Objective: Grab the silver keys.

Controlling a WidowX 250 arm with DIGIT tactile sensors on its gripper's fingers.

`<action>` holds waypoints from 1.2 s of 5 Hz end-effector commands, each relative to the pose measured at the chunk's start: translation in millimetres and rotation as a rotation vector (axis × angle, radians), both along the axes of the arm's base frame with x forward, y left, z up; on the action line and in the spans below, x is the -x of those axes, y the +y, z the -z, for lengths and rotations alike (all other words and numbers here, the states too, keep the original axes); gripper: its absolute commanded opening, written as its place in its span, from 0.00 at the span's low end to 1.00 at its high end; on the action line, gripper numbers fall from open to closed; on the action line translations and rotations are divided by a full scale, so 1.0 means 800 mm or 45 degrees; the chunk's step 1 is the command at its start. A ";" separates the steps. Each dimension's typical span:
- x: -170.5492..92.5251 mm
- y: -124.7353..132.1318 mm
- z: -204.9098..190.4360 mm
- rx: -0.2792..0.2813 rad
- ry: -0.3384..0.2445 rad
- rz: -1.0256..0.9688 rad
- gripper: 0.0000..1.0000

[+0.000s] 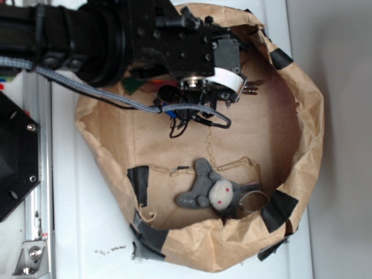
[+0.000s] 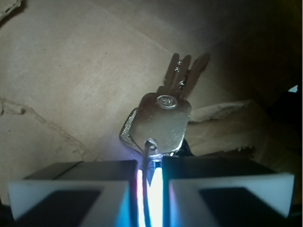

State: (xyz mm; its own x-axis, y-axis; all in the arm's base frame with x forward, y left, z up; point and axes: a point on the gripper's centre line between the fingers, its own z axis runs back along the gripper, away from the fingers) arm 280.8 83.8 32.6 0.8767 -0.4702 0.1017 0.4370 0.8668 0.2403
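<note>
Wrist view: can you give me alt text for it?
The gripper, fingers nearly together, pinches the silver keys by their ring; the bunch sticks out ahead of it over the brown paper.

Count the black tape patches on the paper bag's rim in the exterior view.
4 at least: one at the upper right rim, one at lower right, one on the lower left inner wall, one at the bottom left edge. The arm may hide others.

The black, blocky metal robot arm [image 1: 116, 35] is studded with small dark screws; a round silver fitting sits at its wrist. A grey-blue braided cable [image 1: 87, 87] runs along it; thin black wires loop below. Its jaws are white-edged with black faces.
</note>
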 end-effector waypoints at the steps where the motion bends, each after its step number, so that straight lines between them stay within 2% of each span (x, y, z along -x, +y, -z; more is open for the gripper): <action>1: -0.011 -0.013 -0.053 0.009 -0.066 -0.109 0.00; 2: 0.002 -0.055 -0.115 0.277 0.085 -0.217 0.00; 3: 0.015 -0.068 -0.184 0.469 0.148 -0.116 0.00; 4: 0.014 -0.074 -0.164 0.375 0.115 -0.114 0.00; 6: 0.006 -0.074 -0.149 0.338 0.111 -0.171 0.00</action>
